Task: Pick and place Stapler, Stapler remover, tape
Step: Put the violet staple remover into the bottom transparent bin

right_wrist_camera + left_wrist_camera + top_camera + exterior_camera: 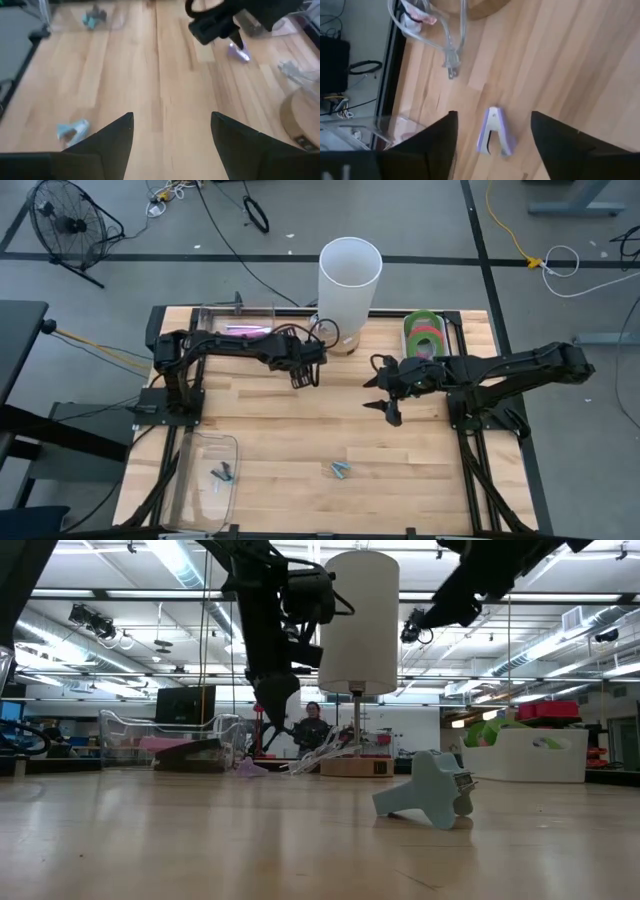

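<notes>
A pale wooden desk (300,430) is sitting on a grey workshop floor, cables trailing behind it and a black fan (65,225) standing off to the far left. At the near left corner a clear tray (232,448) is holding a couple of small bluish staple removers (222,474). Behind it, at the back left, a clear bin (215,315) is holding something pink. The left tool (303,378) is hovering over the back middle of the desk, fingers (437,142) spread apart with nothing between them, and a lilac staple remover (495,132) is lying on the wood right beneath it. A tall white cylinder (350,280) on a wooden base is standing just behind. Near the front edge, a light blue staple remover (341,469) is lying alone. The right tool (385,395) is hanging over the middle, fingers (112,137) apart and empty too. At the back right, the tape (425,332), green and red rings, is resting in a white container (530,755).
</notes>
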### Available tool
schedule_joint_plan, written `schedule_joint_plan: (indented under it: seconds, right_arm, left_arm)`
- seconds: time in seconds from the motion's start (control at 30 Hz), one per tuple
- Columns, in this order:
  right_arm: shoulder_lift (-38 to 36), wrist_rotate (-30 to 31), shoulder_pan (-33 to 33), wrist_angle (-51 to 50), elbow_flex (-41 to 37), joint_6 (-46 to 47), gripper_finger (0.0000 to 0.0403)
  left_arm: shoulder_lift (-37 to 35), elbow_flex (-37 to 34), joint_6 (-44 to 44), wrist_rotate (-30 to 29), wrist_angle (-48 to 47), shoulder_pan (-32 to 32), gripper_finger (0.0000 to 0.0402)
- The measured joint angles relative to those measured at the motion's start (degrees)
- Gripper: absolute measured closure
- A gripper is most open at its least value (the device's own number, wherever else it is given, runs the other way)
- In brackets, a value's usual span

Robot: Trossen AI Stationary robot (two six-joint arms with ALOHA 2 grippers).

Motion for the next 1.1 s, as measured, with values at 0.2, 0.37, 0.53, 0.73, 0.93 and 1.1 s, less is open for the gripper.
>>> schedule_joint_plan:
  seconds: [0.2, 0.37, 0.53, 0.73, 0.93, 1.1]
  right_arm:
    - [-4.34, 2.68, 0.0, -1.51, 0.0, -2.35, 0.016]
    - [-9.82, 3.7, -0.02, -3.9, 0.0, -1.66, 0.0198]
    - [-13.89, 3.62, 0.0, -6.59, 0.0, 0.73, 0.023]
    - [-15.54, 2.69, 0.0, -8.03, 0.0, 1.12, 0.0247]
    - [-15.34, 0.33, 0.0, -9.78, 0.0, 1.71, 0.0243]
    - [-15.36, 2.05, -0.02, -12.73, 0.0, 4.97, 0.0229]
  left_arm:
    - [1.51, 0.04, -0.16, 0.38, 0.87, -0.02, 0.0137]
    - [4.98, -0.04, 3.05, 1.71, -0.07, 0.04, 0.0149]
    - [6.77, 0.0, 5.39, -0.26, 0.4, 0.36, 0.0153]
    - [6.73, -0.02, 5.19, 0.5, -1.07, 1.31, 0.0152]
    - [6.73, 0.0, 3.02, 9.41, -4.02, 4.64, 0.0112]
    - [6.73, -0.02, 2.96, 11.1, -5.82, 7.0, 0.0066]
